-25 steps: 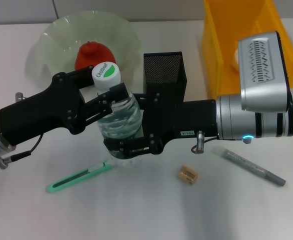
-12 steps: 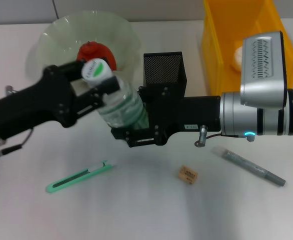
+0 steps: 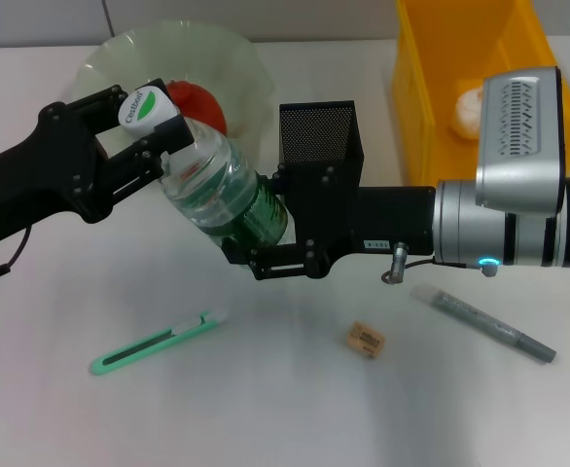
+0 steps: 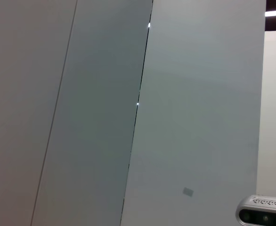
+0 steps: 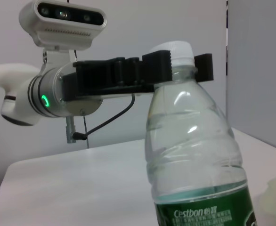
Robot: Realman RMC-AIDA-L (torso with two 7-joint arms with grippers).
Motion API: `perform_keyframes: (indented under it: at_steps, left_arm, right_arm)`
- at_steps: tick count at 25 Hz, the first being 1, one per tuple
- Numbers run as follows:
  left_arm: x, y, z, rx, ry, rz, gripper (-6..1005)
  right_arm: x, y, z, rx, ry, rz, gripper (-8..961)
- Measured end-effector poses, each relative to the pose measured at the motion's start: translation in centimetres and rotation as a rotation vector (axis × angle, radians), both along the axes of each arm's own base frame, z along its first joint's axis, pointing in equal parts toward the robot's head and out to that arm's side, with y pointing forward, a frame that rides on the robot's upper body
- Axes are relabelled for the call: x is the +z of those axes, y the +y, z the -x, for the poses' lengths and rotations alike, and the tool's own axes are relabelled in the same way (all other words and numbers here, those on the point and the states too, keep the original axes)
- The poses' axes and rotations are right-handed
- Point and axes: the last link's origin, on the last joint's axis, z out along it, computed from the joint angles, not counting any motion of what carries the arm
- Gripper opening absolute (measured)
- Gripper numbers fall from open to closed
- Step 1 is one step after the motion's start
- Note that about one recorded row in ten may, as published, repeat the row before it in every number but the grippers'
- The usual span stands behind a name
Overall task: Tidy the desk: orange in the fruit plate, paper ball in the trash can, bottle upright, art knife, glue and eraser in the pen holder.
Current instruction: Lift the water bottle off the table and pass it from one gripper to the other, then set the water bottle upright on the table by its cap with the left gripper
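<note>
The clear bottle (image 3: 222, 190) with a green label and white cap (image 3: 149, 105) hangs tilted above the table, cap toward the left. My left gripper (image 3: 171, 136) is shut on its neck, and in the right wrist view the left gripper (image 5: 178, 66) flanks the cap of the bottle (image 5: 194, 155). My right gripper (image 3: 254, 241) is shut on the bottle's lower end. The orange (image 3: 202, 102) lies in the green fruit plate (image 3: 100, 63). The paper ball (image 3: 468, 107) sits in the yellow trash can (image 3: 416, 107). The black mesh pen holder (image 3: 319, 136) stands behind my right gripper.
A green art knife (image 3: 159, 342) lies at the front left. A small tan eraser (image 3: 365, 339) and a grey glue stick (image 3: 489, 323) lie at the front right. The left wrist view shows only walls and my right wrist camera (image 4: 265, 214).
The bottle went from near upright to tilted, its cap swinging left and back with my left gripper. My right gripper sank slightly with the bottle's base.
</note>
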Motion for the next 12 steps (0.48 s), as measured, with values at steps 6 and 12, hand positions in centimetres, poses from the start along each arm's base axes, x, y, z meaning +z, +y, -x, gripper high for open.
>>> perform_keyframes:
  at_steps: [6, 12]
  left_arm:
    - [0.44, 0.05, 0.07, 0.003, -0.005, -0.014, 450]
    - [0.91, 0.18, -0.09, -0.004, -0.011, -0.035, 449]
  right_arm:
    - [0.00, 0.06, -0.23, -0.009, 0.001, 0.003, 794]
    - [-0.17, 0.12, -0.53, -0.022, -0.007, 0.002, 793]
